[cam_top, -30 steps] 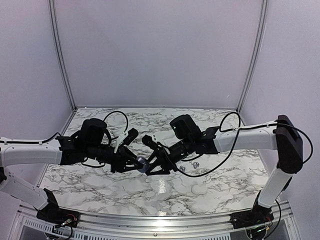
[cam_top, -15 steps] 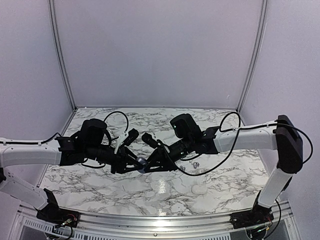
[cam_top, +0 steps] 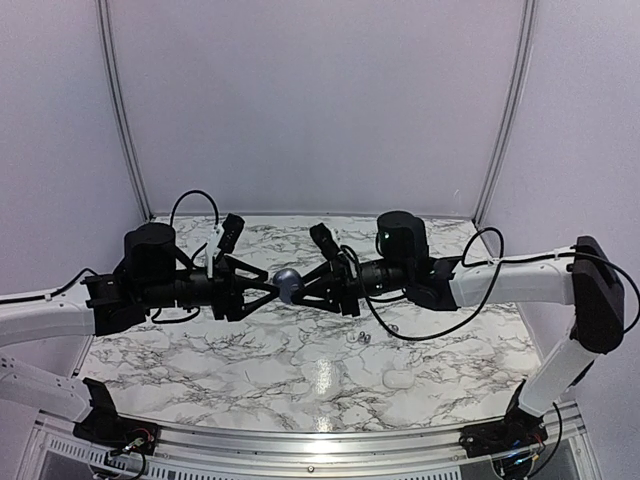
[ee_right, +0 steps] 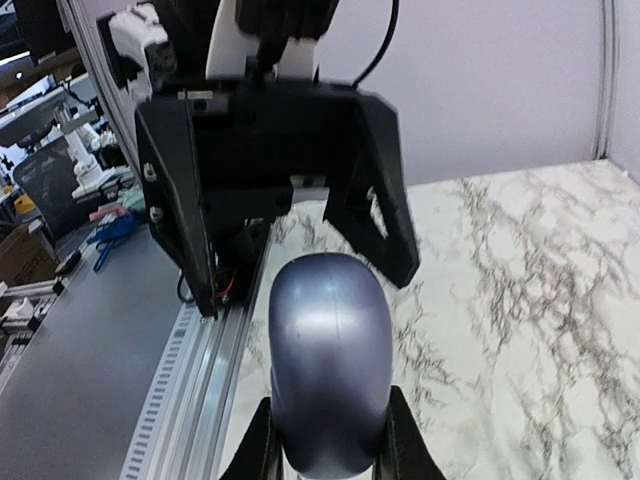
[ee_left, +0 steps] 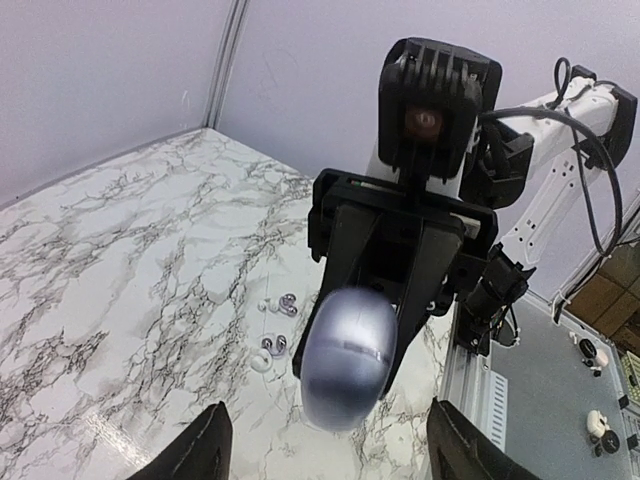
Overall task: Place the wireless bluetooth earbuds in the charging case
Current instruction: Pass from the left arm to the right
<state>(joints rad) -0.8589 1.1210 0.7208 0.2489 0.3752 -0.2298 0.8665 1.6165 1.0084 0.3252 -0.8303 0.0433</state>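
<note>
Between the two wrists, lifted well clear of the worktop (cam_top: 240,365), the charging case (cam_top: 288,285) hangs in the right gripper (cam_top: 304,290). Its jaws are closed on the case's near end, one finger on either flank. The case's long axis appears to run along those jaws, so its free, rounded end points straight at the left gripper (cam_top: 266,291). That gripper faces the case head-on with its jaws spread wider than the case, and it grasps nothing. Whether its fingertips reach past the free end or stop just short of it cannot be told. The left arm is thus the one placed to take or brace the case, and the step in hand looks like a hand-over or a two-armed opening.

A thin seam crosses the case in the left wrist view and no gap shows along it, so the lid seems shut. What lies inside cannot be seen. The wireless bluetooth earbuds (cam_top: 360,338) lie loose on the worktop below the case and off toward the right arm's side, a close pair and another a little apart, with small pale bits beside them. A second, pale case (cam_top: 398,379) rests on the worktop past the buds from the charging case, nearer the right arm's base. By this reading, the charging case must be opened before any bud goes in.
</note>
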